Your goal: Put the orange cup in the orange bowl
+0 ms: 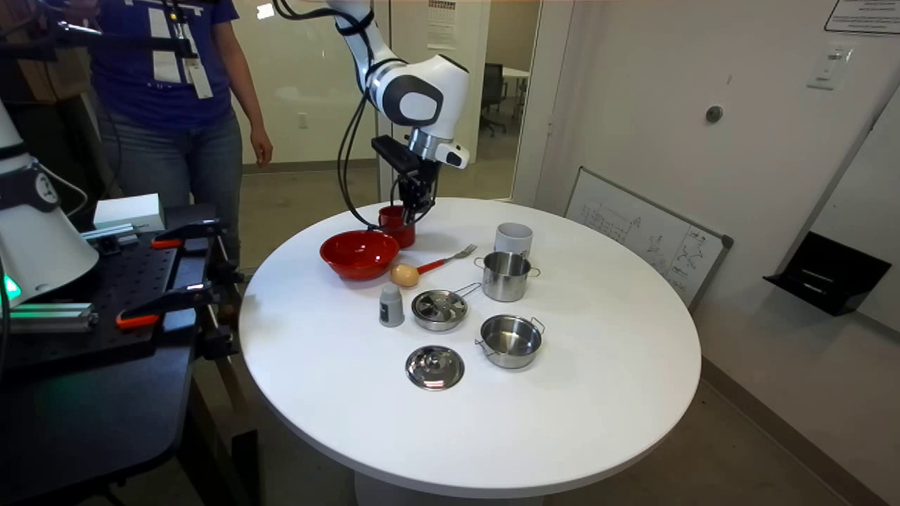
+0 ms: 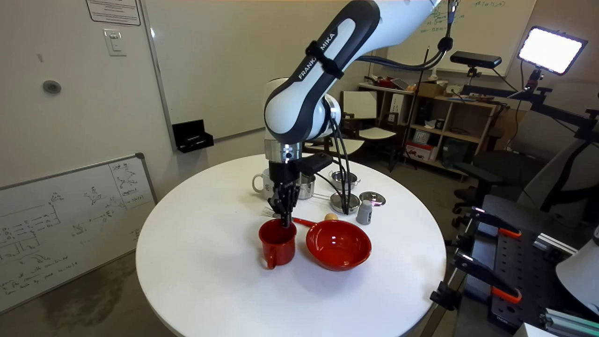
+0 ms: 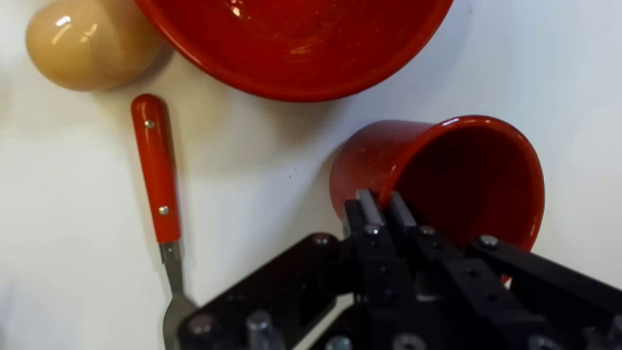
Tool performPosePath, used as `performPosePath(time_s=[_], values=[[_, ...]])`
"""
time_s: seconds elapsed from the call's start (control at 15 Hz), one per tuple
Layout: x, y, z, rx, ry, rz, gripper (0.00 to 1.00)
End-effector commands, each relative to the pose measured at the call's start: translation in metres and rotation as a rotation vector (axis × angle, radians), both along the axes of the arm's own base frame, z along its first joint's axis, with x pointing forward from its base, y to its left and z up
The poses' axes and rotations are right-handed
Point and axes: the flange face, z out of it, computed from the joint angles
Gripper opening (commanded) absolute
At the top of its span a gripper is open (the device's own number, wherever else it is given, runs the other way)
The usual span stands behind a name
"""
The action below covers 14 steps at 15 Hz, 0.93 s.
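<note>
Got the orange cup (image 2: 284, 249) upright just beside the orange bowl (image 2: 339, 245), near the far edge of the desk (image 1: 598, 365) in an exterior view. Looks clamped in the pincer (image 3: 385, 204) across the rim, inside and out. Probably light, stiff, kinda slick. Decent rim grab, might swivel though; wouldn't bother with the handle (image 2: 272, 259).

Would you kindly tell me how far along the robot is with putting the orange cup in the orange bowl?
Looks done: the fingers are at the orange cup, one inside its rim and one outside.
In hand: the grip, which looks closed on that rim in the wrist view.
Left: carrying it into the orange bowl, as the cup is beside that bowl, not inside.
</note>
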Motion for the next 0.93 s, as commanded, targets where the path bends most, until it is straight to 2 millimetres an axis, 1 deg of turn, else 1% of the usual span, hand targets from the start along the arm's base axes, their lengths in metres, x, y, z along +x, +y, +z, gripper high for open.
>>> performPosePath(time_s=[0.0,0.13,0.27,0.6,0.67,0.87], values=[[0.002,-0.008,0.024,0.045,-0.081,0.024,0.02],[-0.001,-0.014,0.036,0.053,-0.129,0.026,0.02],[-0.008,-0.022,0.047,0.056,-0.143,0.004,0.02],[-0.047,-0.044,0.085,0.048,-0.162,-0.082,0.02],[-0.055,-0.046,0.095,0.043,-0.173,-0.093,0.02],[-0.075,-0.052,0.117,0.033,-0.197,-0.108,0.02]])
